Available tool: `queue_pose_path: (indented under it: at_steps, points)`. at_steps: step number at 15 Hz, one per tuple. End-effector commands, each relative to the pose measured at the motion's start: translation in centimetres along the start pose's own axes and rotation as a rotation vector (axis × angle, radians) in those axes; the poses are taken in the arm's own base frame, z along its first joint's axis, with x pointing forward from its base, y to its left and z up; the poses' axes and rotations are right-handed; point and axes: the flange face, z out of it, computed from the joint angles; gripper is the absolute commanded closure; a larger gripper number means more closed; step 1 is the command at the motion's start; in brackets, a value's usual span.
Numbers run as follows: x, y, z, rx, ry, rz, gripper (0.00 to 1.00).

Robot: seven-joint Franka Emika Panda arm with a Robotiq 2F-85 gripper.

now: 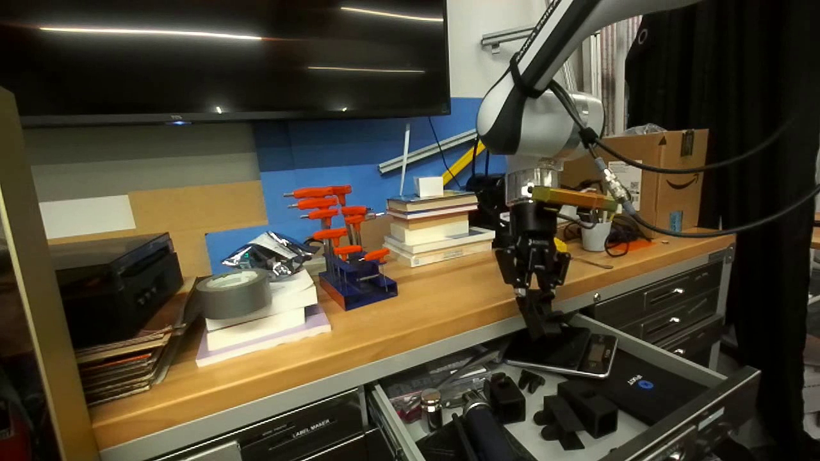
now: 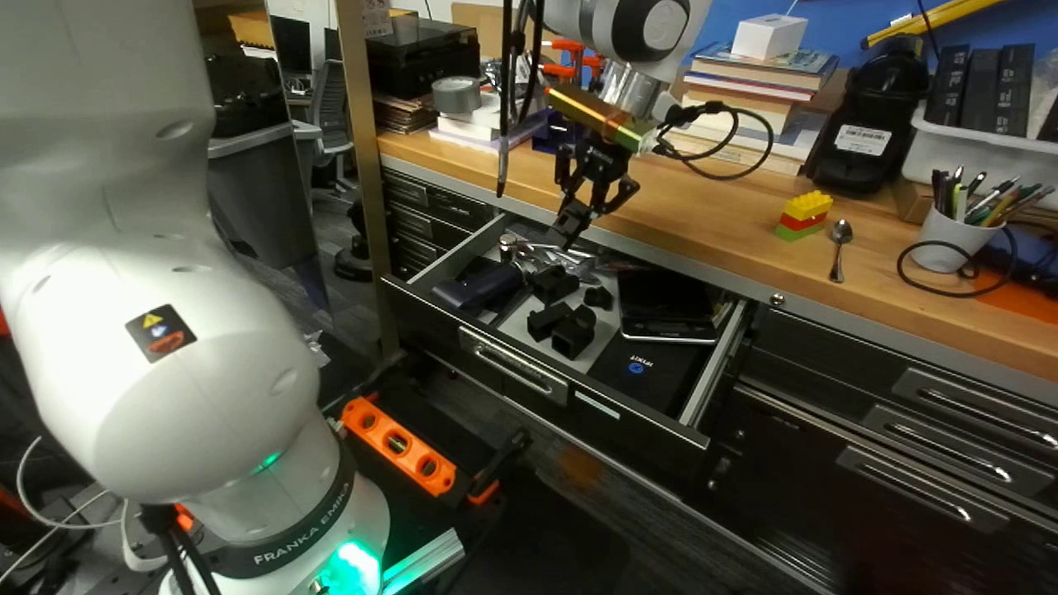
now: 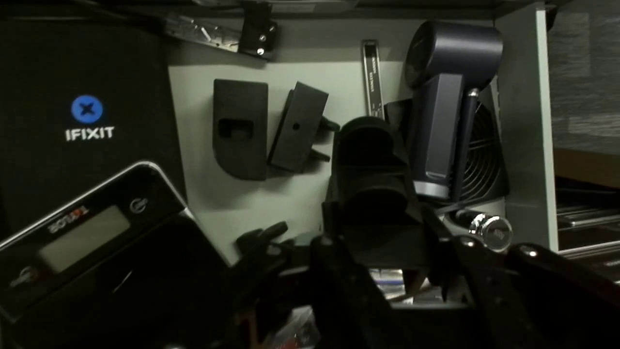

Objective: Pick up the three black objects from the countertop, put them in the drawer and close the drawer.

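leftward, a round grey tape roll (image 1: 234,294) sits on pale books (image 1: 275,323). rightward, the black two-fingered gripper (image 1: 537,290) is clamped on a chunky matte black piece (image 1: 540,317) above the open dark grey metal drawer (image 1: 733,398), where similar pieces (image 1: 592,410) lie.

We clamp a matte-black block (image 2: 572,224) in the black gripper (image 2: 583,205), twelve o'clock over the open dark-grey metal drawer (image 2: 640,434).

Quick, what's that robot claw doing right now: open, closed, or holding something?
Gripper: closed, holding a chunky black object over the open drawer.
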Motion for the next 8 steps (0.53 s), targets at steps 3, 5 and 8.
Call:
queue_pose_path:
  at_steps: [3,5,8]
  points:
    - [-2.0,-0.2,4.1,0.151,-0.065,-0.036,0.75]
    - [-2.3,-0.6,5.5,0.193,-0.107,-0.052,0.75]
    - [-2.8,-1.0,7.1,0.223,-0.152,-0.045,0.75]
